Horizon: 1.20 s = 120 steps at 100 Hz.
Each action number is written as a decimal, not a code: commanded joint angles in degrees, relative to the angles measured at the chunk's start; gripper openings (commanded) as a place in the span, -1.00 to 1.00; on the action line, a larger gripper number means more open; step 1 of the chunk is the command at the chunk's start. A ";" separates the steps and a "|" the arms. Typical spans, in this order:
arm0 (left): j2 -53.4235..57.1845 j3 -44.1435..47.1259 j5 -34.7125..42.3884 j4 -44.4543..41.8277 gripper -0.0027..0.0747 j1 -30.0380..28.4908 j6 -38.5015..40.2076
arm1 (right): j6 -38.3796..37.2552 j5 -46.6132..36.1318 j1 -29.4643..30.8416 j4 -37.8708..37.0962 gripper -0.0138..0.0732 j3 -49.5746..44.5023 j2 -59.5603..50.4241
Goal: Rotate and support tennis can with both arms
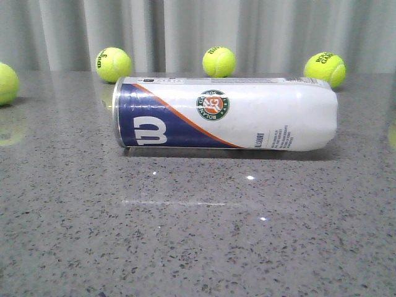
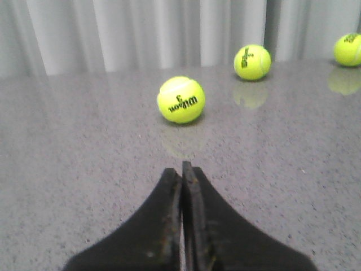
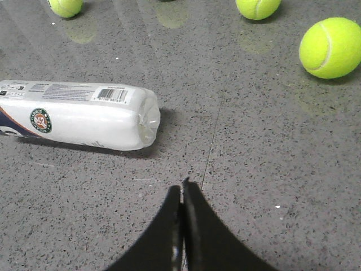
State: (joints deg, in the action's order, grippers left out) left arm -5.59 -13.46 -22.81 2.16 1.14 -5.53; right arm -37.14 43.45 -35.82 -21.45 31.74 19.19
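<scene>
The tennis can point(image 1: 226, 113) lies on its side on the grey speckled table point(image 1: 198, 235), navy "W" end to the left, frosted-white end to the right, Roland Garros emblem facing the camera. It also shows in the right wrist view point(image 3: 79, 116), its white end nearest the gripper. My right gripper point(image 3: 181, 189) is shut and empty, above the table a short way from that white end. My left gripper point(image 2: 181, 168) is shut and empty over bare table; the can is out of its view. Neither gripper shows in the front view.
Tennis balls lie along the back by the curtain: far left point(image 1: 5, 83), left point(image 1: 113, 64), middle point(image 1: 218, 61) and right point(image 1: 325, 68). One ball point(image 2: 181, 100) lies ahead of the left gripper, another point(image 3: 330, 47) ahead of the right one.
</scene>
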 commanded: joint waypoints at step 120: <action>-64.13 -37.19 -30.55 64.88 0.44 -0.03 -31.43 | -0.03 -3.65 0.34 -2.03 -0.83 1.34 0.44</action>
State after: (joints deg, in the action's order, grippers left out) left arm -67.00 -47.43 -49.95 58.98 1.14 -33.07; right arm -37.25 43.45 -35.82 -21.45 31.65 19.19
